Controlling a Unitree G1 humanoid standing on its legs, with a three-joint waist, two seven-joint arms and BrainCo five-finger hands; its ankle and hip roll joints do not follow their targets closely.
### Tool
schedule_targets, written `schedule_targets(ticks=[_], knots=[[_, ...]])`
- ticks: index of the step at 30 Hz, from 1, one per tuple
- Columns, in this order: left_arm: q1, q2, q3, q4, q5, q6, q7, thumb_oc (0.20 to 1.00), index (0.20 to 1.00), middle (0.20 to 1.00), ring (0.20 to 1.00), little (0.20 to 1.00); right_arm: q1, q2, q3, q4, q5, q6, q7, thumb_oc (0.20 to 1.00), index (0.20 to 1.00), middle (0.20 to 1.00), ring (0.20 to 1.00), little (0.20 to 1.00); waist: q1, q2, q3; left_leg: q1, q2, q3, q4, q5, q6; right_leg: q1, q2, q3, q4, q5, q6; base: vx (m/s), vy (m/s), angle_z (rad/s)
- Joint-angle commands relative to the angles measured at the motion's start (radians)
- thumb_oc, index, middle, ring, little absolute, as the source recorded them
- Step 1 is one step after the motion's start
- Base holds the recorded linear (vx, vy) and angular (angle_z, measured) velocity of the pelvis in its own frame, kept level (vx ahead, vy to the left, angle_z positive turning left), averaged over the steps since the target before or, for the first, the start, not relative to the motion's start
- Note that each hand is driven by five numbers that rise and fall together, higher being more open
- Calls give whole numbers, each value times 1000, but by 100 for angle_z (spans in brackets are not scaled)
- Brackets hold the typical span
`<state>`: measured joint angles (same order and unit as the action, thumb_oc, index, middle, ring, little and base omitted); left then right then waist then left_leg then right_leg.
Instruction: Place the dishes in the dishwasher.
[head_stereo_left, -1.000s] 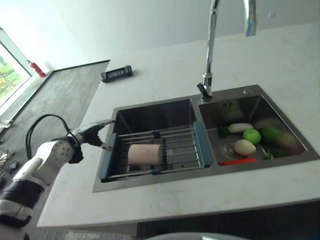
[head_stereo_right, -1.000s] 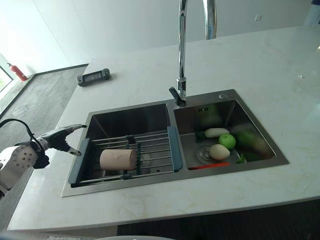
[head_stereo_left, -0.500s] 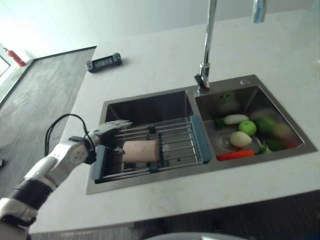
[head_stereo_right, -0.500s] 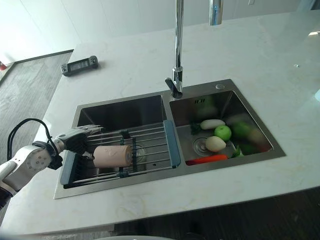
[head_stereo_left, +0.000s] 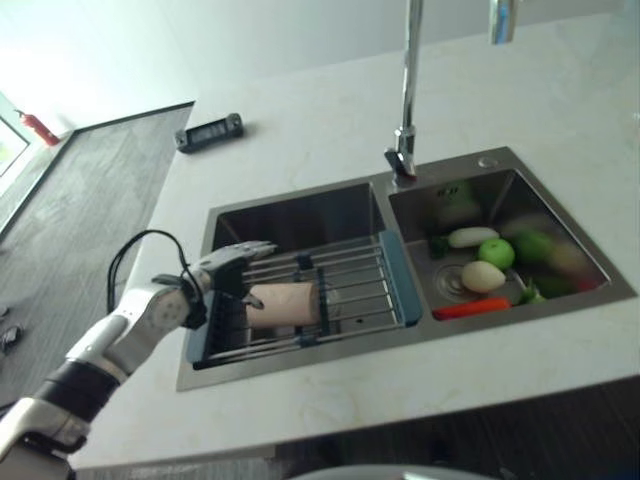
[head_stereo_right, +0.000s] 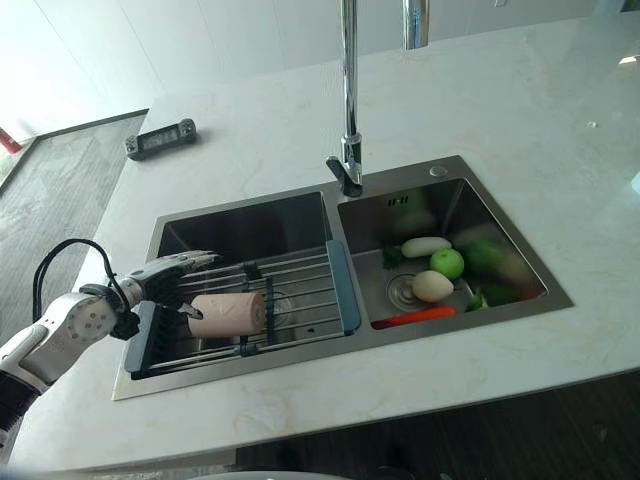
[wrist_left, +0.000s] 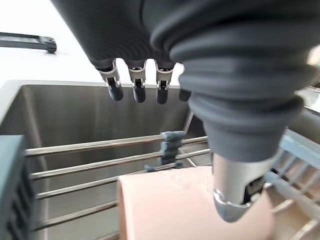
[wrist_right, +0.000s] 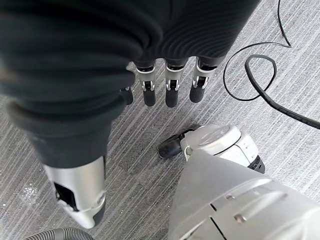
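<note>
Nearby, smooth pink cylindrical paper roll

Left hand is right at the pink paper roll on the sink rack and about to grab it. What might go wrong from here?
1. The pale pink cylindrical paper roll lies on its side on the metal-bar rack, so a touch may roll it away.
2. The left hand is open, thumb at the roll's end; closing there may push it rather than grip.
3. The fingers hang above the bars and may snag.

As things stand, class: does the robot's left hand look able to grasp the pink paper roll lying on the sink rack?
Probably yes: the left hand hangs open right beside the pink paper roll on the rack, with nothing between them.
</note>
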<state>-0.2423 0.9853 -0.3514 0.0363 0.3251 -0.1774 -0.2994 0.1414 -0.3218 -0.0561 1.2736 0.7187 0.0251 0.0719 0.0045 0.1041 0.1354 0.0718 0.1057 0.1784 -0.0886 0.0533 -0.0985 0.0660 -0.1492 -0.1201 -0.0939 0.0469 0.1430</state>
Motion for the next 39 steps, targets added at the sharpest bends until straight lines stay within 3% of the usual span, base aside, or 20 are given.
schedule_targets(ticks=[1,14,29,39], knots=[[-68,11,64,10,-37,1,-11,1000,1000,1000,1000,1000,-28,9,-8,26,14,-26,2,1000,1000,1000,1000,1000,-11,-29,16,3,-6,-85,1,-106,-9,16,-67,-29,7,-35,101,0,0,0],[-76,31,50,3,-63,6,-67,1000,1000,1000,1000,1000,-31,3,-8,11,33,-34,-5,1000,1000,1000,1000,1000,-12,-26,20,-2,-6,-82,1,-105,-10,8,-72,-28,7,-30,106,0,0,0],[-86,16,6,102,-63,-20,-51,1000,1000,1000,1000,1000,-28,10,37,-95,55,-14,-49,1000,1000,1000,1000,1000,-28,-41,52,-28,-1,-78,1,-93,-9,-27,-70,-15,7,-15,107,-23,-7,0],[-117,-12,-68,119,-66,-8,-83,1000,1000,1000,1000,1000,-61,1,45,-87,65,-15,-49,1000,1000,1000,1000,1000,-32,-41,73,-42,-2,-76,1,-90,-10,-45,-71,-5,7,-10,107,-20,0,-6]])
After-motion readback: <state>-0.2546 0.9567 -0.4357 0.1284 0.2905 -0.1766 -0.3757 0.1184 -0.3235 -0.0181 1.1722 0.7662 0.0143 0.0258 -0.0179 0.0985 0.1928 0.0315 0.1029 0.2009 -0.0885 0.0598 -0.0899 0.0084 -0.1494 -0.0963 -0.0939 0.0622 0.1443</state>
